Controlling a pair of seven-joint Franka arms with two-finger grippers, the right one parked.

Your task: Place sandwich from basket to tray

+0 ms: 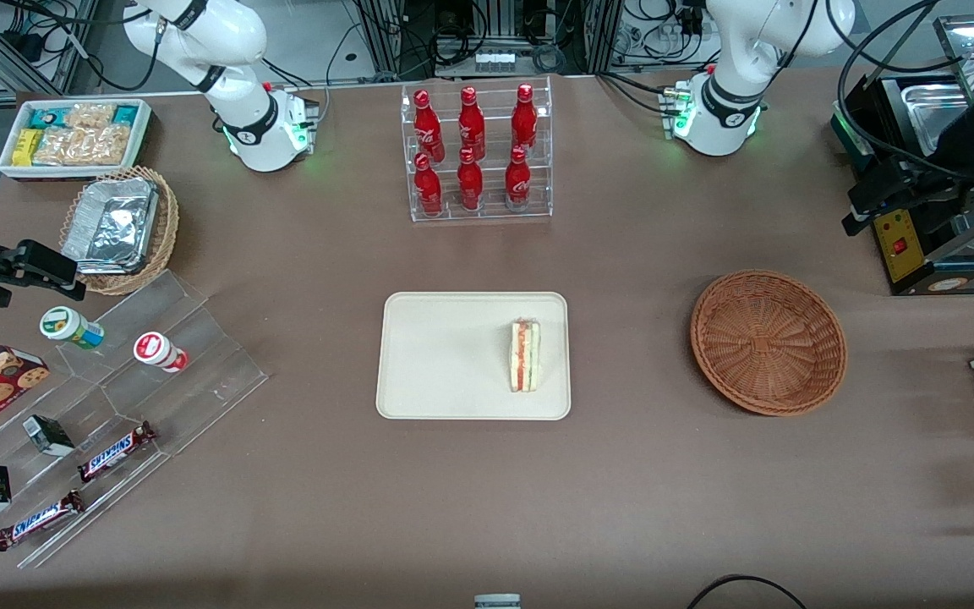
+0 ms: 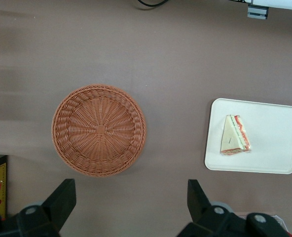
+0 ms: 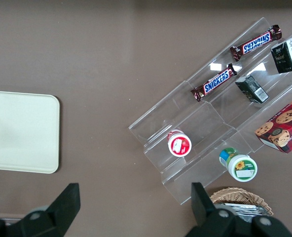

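High near wicker basket, gripper (image 2: pixel 128 202) agape

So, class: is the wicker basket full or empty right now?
Empty. The basket shows only bare weave; the sandwich lies on the tray. The open claw hangs above the table, touching nothing.

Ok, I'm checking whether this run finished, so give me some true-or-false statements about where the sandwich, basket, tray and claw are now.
1. The sandwich lies on the tray. True.
2. The basket holds a sandwich. False: it holds nothing.
3. The claw is shut on the sandwich. False: it is open, holds nothing and hangs high above the table near the basket.
4. The basket sits toward the working arm's end of the table from the tray. True.
5. The tray touches the basket. False: bare table separates them.
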